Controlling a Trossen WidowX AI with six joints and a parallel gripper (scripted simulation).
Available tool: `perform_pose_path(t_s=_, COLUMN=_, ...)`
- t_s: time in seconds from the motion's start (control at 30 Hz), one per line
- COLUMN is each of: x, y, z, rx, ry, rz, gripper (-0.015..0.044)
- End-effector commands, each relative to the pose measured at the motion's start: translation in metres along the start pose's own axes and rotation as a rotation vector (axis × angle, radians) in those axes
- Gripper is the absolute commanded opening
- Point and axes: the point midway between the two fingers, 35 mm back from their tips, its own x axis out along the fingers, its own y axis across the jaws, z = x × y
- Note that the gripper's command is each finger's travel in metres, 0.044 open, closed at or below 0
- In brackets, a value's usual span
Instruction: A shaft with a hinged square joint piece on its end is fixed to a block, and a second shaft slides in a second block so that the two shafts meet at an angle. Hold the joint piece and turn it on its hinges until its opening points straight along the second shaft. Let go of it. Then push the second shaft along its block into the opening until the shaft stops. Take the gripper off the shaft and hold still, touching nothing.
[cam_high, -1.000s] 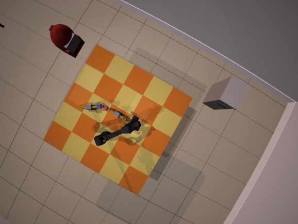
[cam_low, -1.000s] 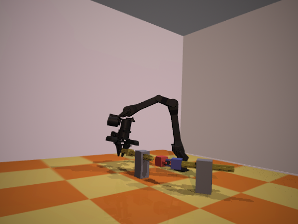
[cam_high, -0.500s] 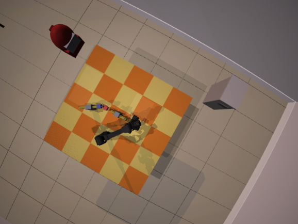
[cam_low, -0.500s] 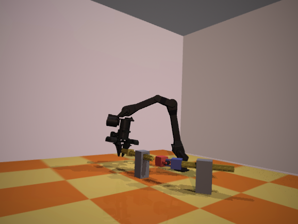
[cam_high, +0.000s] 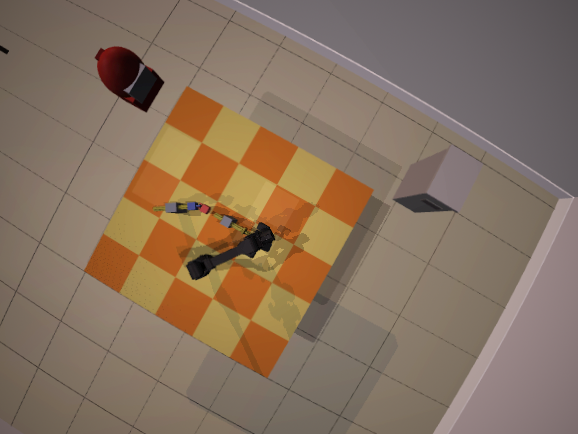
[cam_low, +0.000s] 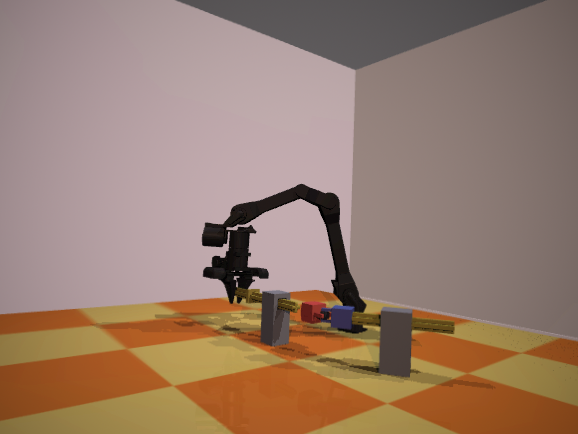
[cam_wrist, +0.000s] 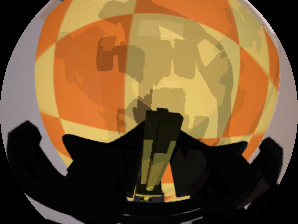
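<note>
The first shaft (cam_high: 158, 208) (cam_low: 433, 325) runs through its grey block (cam_high: 171, 207) (cam_low: 395, 345) and ends in a blue yoke (cam_high: 192, 205) (cam_low: 342, 317). The red joint piece (cam_high: 204, 208) (cam_low: 312, 312) on its hinges is angled roughly toward the second shaft (cam_high: 240, 228) (cam_low: 288, 304) (cam_wrist: 152, 175). A small gap separates them. That yellow shaft passes through the second grey block (cam_high: 226, 221) (cam_low: 272, 320). My gripper (cam_low: 236, 299) (cam_wrist: 156, 124) points down, shut on the second shaft near its far end. The arm hides the fingertips in the overhead view.
The orange and yellow checkered mat (cam_high: 205, 315) (cam_low: 290, 395) lies under the arm and both blocks. A red rounded object (cam_high: 120, 67) and a pale box (cam_high: 440, 177) stand beyond the mat. Walls rise behind.
</note>
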Motion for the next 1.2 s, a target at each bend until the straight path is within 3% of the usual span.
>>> perform_pose_path(t_s=0.0, x=0.000, y=0.000, z=0.001, rx=0.003, ry=-0.005, rz=-0.027, gripper=0.0067)
perform_pose_path(t_s=0.33, x=0.000, y=0.000, z=0.000, rx=0.000, ry=0.000, rz=-0.017, gripper=0.0000)
perform_pose_path(t_s=1.17, x=0.000, y=0.000, z=-0.032, rx=0.003, ry=-0.002, rz=-0.036, gripper=0.0000)
